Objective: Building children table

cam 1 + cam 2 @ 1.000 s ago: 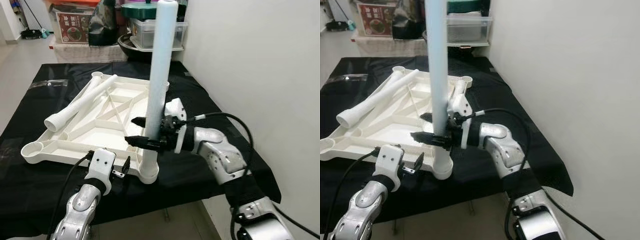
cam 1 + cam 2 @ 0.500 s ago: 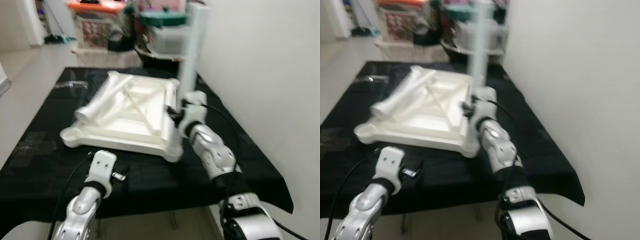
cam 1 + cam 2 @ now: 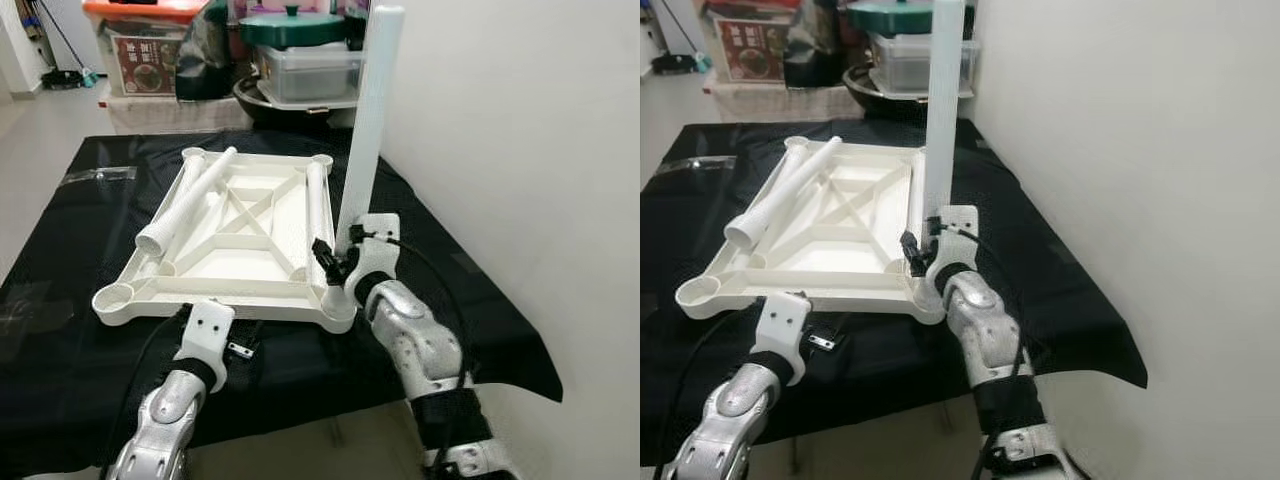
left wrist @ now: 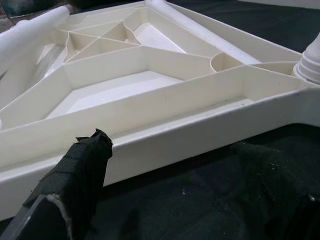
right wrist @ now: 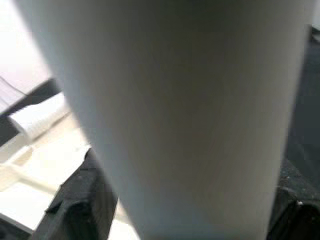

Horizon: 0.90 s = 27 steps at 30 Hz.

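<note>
The white tabletop (image 3: 235, 235) lies upside down, ribs up, in the middle of the frame on the black-covered desk (image 3: 60, 300). One white leg (image 3: 368, 120) stands upright at the tabletop's near right corner, rising to the top of the frame just beside the white wall (image 3: 520, 150). The right tool (image 3: 335, 262) is at the base of this leg, its black fingers either side of it and clamped on it; the right wrist view has the leg pressed close between the two dark fingertips (image 5: 80, 200).

Three more legs lie flat on the tabletop: two left legs run diagonally along the left edge, and a right leg (image 3: 318, 215) lies along the right edge, next to the upright one.

The left tool (image 3: 245, 345) hovers low in the frame over the cloth, just in front of the tabletop's near edge, not touching it. Its fingers stand apart and hold nothing; one fingertip (image 4: 82, 165) shows dark against the near rim.

Bins (image 3: 300, 60) are stacked behind the desk at the top of the frame.
</note>
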### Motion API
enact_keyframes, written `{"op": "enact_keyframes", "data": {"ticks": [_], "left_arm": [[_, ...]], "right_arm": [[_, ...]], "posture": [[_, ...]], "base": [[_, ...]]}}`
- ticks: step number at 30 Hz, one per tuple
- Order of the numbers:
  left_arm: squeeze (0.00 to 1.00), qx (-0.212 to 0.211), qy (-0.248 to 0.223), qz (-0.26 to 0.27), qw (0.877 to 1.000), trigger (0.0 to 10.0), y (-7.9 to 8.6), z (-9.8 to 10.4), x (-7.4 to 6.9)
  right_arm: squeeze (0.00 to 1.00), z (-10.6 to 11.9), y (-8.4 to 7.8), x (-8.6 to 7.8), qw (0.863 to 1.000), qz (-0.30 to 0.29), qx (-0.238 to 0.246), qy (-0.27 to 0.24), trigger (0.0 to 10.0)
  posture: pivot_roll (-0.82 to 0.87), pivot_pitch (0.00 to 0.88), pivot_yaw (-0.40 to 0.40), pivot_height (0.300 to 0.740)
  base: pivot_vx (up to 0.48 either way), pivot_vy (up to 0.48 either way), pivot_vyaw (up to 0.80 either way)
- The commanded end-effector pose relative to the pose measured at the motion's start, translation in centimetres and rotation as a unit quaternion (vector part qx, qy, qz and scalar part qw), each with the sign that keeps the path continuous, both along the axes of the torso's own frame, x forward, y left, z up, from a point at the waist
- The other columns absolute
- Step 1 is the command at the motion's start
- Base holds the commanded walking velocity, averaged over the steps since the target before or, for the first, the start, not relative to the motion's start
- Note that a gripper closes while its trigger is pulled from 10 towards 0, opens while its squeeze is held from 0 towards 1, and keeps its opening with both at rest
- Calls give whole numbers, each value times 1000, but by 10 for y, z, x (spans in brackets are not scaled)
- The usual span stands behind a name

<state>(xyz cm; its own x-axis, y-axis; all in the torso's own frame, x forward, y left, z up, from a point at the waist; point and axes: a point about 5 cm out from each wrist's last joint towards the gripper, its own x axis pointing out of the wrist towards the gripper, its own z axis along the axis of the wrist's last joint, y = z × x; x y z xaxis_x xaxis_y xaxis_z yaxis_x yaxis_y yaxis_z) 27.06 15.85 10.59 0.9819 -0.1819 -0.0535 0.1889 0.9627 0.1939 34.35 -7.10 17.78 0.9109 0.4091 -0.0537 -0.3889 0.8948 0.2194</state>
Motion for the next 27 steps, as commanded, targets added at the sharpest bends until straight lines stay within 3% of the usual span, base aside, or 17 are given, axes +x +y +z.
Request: {"op": "enact_keyframes", "data": {"ticks": [1, 2, 3, 4, 5, 6, 7, 10, 12, 16, 18, 19, 21, 22, 23, 25, 27], "left_arm": [[0, 4, 1, -1, 1000, 10000, 2, 0, 1], [0, 4, 1, -1, 1000, 10000, 2, 0, 1], [0, 4, 1, 0, 1000, 10000, 2, 0, 1], [0, 4, 1, 0, 1000, 10000, 2, 0, 1], [0, 4, -1, -2, 1000, 10000, 1, 0, 2], [0, 4, -1, -2, 1000, 10000, 1, 0, 2], [0, 3, -2, -2, 1000, 10000, -1, 0, 2], [0, 3, -2, -1, 1000, 10000, -1, 1, 2], [0, 3, -3, 2, 1000, 10000, 2, 1, 1], [0, 6, 2, 4, 1000, 10000, 4, -2, -2], [0, 6, 2, 4, 1000, 10000, 4, -2, -2], [0, 6, 3, 2, 1000, 10000, 3, -2, -3], [0, 6, 4, 0, 1000, 10000, 3, -2, -3], [0, 5, 4, 1, 1000, 10000, 3, -2, -2], [0, 5, 4, 1, 1000, 10000, 3, -2, -2], [0, 4, 4, 2, 1000, 10000, 3, -2, -2], [0, 4, 4, 3, 1000, 10000, 3, -2, -2]], "right_arm": [[0, 14, 11, 0, 997, 65, 23, -21, 10000], [0, 14, 11, 0, 997, 65, 23, -21, 10000], [0, 27, 14, -8, 976, 205, 28, -63, 10000], [0, 27, 14, -8, 976, 205, 28, -63, 10000], [0, 33, 17, -16, 947, 308, 32, -88, 10000], [0, 33, 17, -16, 947, 308, 32, -88, 10000], [0, 33, 18, -23, 924, 369, 37, -95, 10000], [0, 30, 22, -28, 910, 402, 36, -97, 10000], [0, 24, 30, -29, 912, 399, 41, -84, 0], [0, 7, 28, -8, 970, 238, 38, -36, 0], [0, 7, 28, -8, 970, 238, 38, -36, 0], [0, 3, 24, -3, 979, 198, 36, -20, 0], [0, -13, 1, 13, 998, 42, 13, 35, 0], [0, -23, -19, 19, 996, -56, 2, 63, 0], [0, -23, -19, 19, 996, -56, 2, 63, 0], [0, -38, -53, 19, 972, -210, -12, 103, 0], [0, -39, -60, 15, 964, -245, -17, 100, 0]], "posture": [[138, 0, -86, 740], [138, 0, -86, 740], [138, 0, -88, 740], [138, 0, -88, 740], [150, 0, -96, 740], [150, 0, -96, 740], [157, 0, -99, 740], [163, 0, -103, 740], [165, 0, -104, 740], [154, 0, -95, 740], [154, 0, -95, 740], [154, 0, -95, 740], [147, 0, -92, 740], [146, 0, -93, 740], [146, 0, -93, 740], [148, 0, -96, 740], [140, 0, -89, 740]], "base": [[0, 0, 0], [0, 0, 0], [0, 0, 0], [0, 0, 0], [0, 0, 0], [0, 0, 0], [0, 0, 0], [0, 0, 0], [0, 0, 0], [0, 0, 0], [0, 0, 0], [0, 0, 0], [0, 0, 0], [0, 0, 0], [0, 0, 0], [0, 0, 0], [0, 0, 0]]}}
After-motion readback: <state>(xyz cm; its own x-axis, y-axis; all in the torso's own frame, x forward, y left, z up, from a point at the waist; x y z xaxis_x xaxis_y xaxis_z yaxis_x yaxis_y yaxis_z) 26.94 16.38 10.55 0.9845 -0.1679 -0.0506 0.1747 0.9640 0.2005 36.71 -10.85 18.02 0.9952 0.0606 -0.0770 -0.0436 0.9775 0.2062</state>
